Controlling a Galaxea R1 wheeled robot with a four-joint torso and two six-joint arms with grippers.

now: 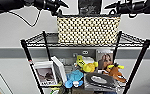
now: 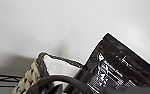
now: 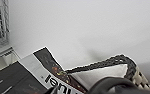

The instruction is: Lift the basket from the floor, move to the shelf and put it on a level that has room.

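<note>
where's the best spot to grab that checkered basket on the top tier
Probably by its two short ends, one gripper from each side. The basket stands upright and long across the shelf's top level, and a dark loop handle arches over an end rim; the wide woven front offers no hold.

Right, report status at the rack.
Checkered woven basket sits on black wire rack's top tier. Left gripper and right gripper at its ends, both open. Dark box stands inside basket.

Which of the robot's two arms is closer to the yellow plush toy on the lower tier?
Neither clearly. Both tools are up at the basket on the top tier, the left tool at its left end, the right tool at its right end, with the yellow toy about midway below.
</note>
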